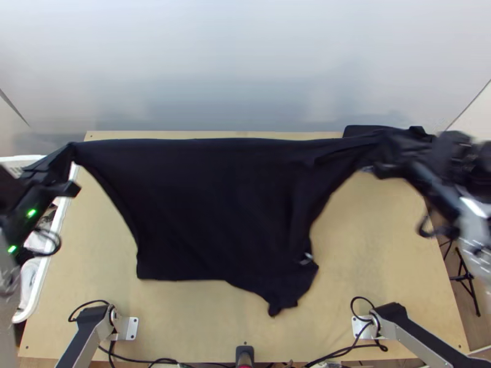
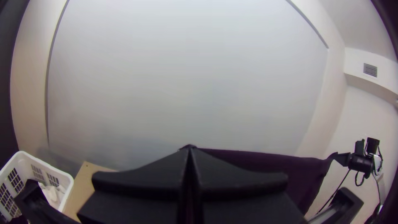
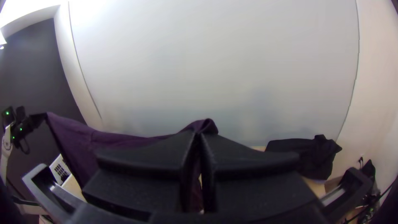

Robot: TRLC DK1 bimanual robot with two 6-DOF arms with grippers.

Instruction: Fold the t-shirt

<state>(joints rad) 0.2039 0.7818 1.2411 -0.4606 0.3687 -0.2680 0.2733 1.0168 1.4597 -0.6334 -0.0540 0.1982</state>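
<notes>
Over the table (image 1: 380,257), the left gripper (image 2: 189,148) and right gripper (image 3: 200,134) pinch opposite ends of the raised t-shirt (image 1: 208,196), probably to pull creases out before laying it down.

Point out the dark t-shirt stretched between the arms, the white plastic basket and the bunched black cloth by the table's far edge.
Dark t-shirt (image 1: 215,208): top view, middle of the spread body.
White plastic basket (image 2: 49,169): left wrist view, rim.
Bunched black cloth (image 3: 306,154): right wrist view, middle.
</notes>
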